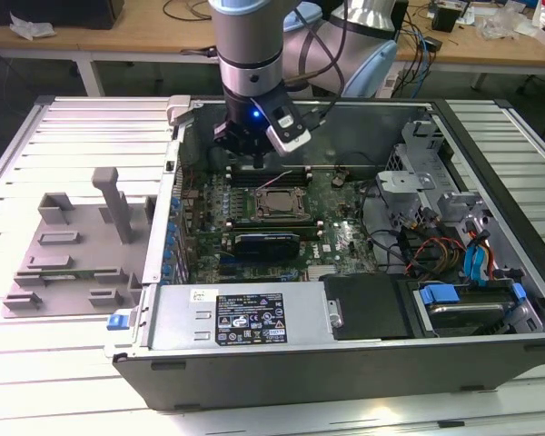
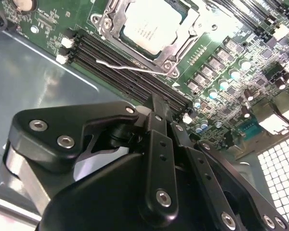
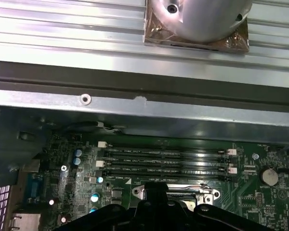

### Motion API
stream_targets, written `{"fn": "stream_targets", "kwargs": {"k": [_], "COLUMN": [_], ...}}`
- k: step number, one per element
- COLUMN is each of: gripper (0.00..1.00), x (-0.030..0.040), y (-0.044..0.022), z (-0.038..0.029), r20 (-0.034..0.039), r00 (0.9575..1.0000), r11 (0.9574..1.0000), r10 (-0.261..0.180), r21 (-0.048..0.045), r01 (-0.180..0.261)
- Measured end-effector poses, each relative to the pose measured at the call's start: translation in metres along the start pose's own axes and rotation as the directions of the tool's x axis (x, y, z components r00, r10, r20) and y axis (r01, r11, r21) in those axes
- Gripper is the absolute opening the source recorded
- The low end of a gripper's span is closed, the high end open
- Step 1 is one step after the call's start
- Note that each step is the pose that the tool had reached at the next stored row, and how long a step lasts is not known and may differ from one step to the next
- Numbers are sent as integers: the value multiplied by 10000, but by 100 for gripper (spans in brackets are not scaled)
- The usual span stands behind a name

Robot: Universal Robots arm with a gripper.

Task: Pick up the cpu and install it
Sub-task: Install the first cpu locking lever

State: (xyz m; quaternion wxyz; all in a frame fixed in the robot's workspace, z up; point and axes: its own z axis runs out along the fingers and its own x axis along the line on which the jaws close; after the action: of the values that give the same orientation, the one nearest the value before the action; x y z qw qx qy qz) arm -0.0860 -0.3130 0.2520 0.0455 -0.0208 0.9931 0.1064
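Item: gripper [image 1: 256, 160], one, on the single arm [image 1: 247, 54], hanging inside the opened computer case [image 1: 345, 372], low over the far edge of the motherboard [image 1: 345, 241].

Fingers [image 2: 158, 125]: two, drawn together at the tips, nothing gripped between them, touching nothing; tips poised just above the memory slots [image 3: 166, 161] in the second wrist view.

Item: cpu [image 1: 278, 203], one, silvery plate facing up, lying flat inside the socket frame [image 2: 180, 45] on the motherboard. In the exterior view, placed at about 5 o'clock from the gripper, near but apart from it. Seen again in the second wrist view [image 2: 151, 26], square to the frame, beyond the memory slots from the fingertips.

Item: wire lever [image 2: 130, 67], one, thin and bright, raised at a slant from the socket's corner across the memory slots.

Item: memory slots, four, parallel, unfilled, between the cpu socket and the case wall.

Item: heatsink block [image 1: 268, 243], one, long and black, at 6 o'clock from the cpu, just beside the socket.

Item: power supply [image 1: 245, 318], one, grey with a label, along the case's near wall.

Item: grey fixture tray [image 1: 73, 245], one, on the slatted metal table [image 1: 73, 136], at 9 o'clock from the case, just beside it.
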Motion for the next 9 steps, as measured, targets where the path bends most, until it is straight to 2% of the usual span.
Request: {"fn": "stream_targets", "kwargs": {"k": [5,9], "gripper": [11,11], "x": [-8,-72], "y": [-3,-16], "z": [11,46], "r20": [4,-3], "r00": [10000,10000], "r11": [10000,10000], "r10": [12,18], "r21": [0,-1], "r01": [-12,-18]}}
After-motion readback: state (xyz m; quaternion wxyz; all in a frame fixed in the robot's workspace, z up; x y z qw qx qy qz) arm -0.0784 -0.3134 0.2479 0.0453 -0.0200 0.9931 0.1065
